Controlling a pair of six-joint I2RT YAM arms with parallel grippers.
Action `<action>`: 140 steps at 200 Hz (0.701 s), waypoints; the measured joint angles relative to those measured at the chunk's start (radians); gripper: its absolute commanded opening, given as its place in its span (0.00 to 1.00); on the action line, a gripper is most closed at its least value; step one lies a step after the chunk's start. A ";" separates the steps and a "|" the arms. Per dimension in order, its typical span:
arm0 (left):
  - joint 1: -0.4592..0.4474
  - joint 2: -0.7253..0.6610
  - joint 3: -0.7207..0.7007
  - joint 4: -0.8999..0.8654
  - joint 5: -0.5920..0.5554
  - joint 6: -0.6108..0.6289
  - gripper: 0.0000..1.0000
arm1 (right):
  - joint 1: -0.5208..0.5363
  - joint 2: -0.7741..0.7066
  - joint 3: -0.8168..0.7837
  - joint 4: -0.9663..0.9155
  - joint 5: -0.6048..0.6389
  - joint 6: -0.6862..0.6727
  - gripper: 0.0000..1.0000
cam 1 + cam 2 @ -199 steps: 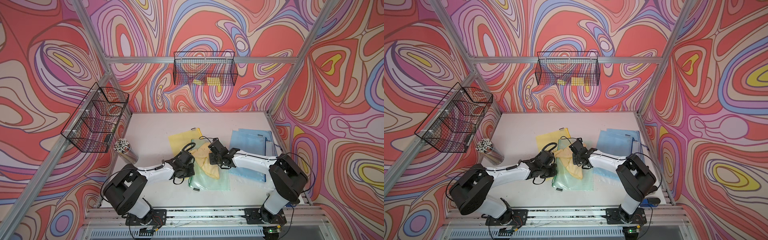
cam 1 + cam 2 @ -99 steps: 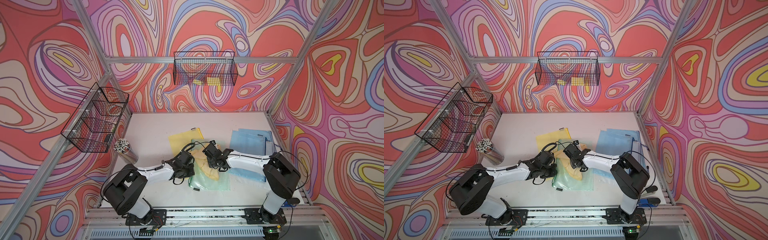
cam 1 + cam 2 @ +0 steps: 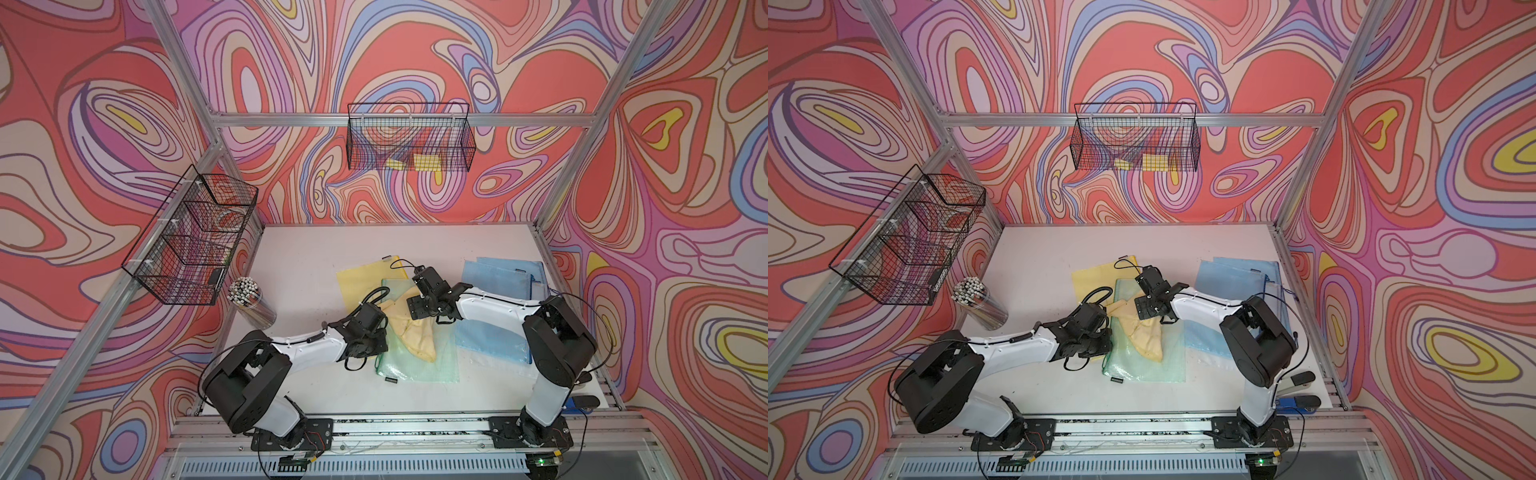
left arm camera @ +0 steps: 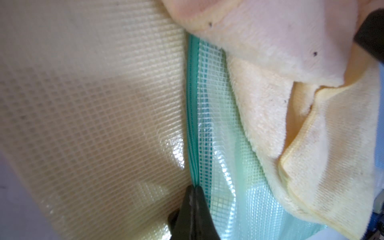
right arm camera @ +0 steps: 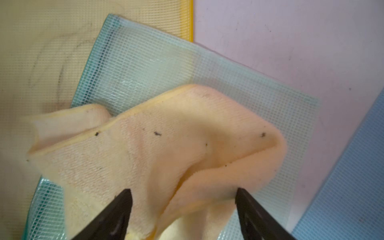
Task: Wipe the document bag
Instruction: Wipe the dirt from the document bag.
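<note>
The translucent green mesh document bag [image 3: 440,361] lies flat on the white surface [image 3: 311,257], partly over a yellow mesh bag [image 3: 357,278]. A crumpled pale-yellow cloth [image 3: 415,332] rests on the green bag. The left fingers [image 4: 192,207] are pressed together at its green zipper edge. The right fingers [image 5: 116,209] stand wide apart, astride the cloth.
</note>
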 measured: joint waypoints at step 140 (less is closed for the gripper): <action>0.000 0.001 0.000 -0.006 -0.005 0.000 0.00 | 0.042 0.050 -0.051 0.052 -0.207 -0.119 0.81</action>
